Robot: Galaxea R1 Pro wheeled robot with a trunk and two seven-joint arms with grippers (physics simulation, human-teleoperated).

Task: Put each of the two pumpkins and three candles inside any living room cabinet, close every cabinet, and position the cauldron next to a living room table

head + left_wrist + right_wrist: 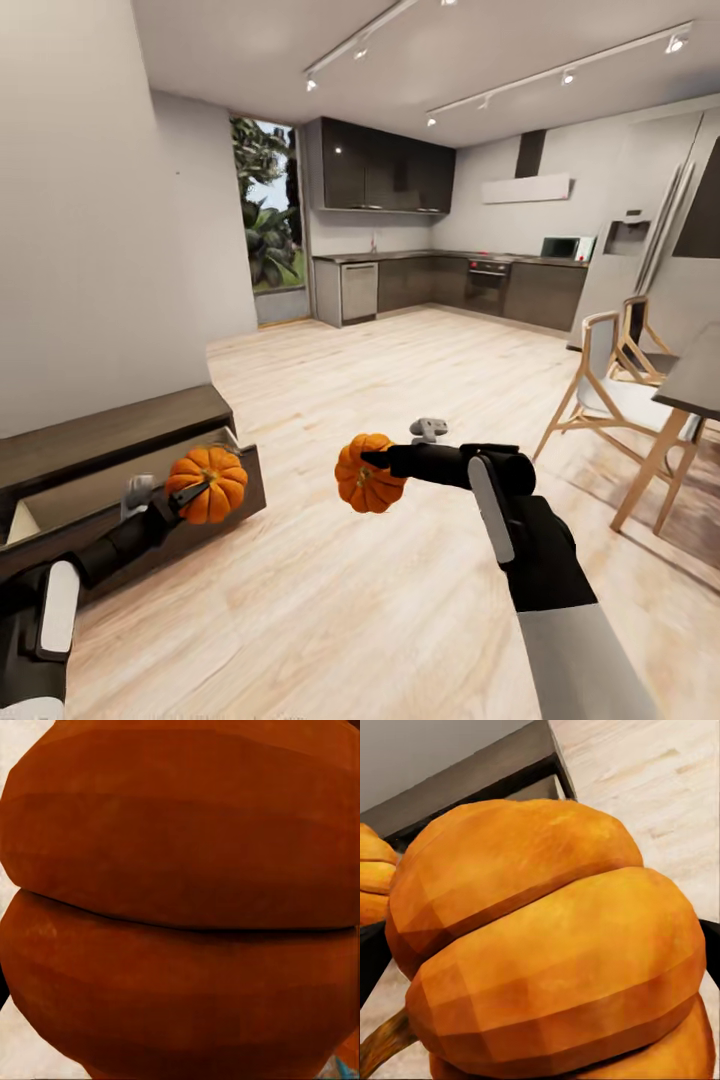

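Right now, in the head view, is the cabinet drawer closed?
No, the cabinet drawer is pulled out, with the left arm's pumpkin in front of it.

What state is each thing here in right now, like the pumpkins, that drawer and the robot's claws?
Left pumpkin: held in the air, over the open drawer.
Right pumpkin: held in the air, above the floor.
Cabinet drawer: pulled open.
Left gripper: shut on the left pumpkin.
Right gripper: shut on the right pumpkin.
Chair: upright beside the table.
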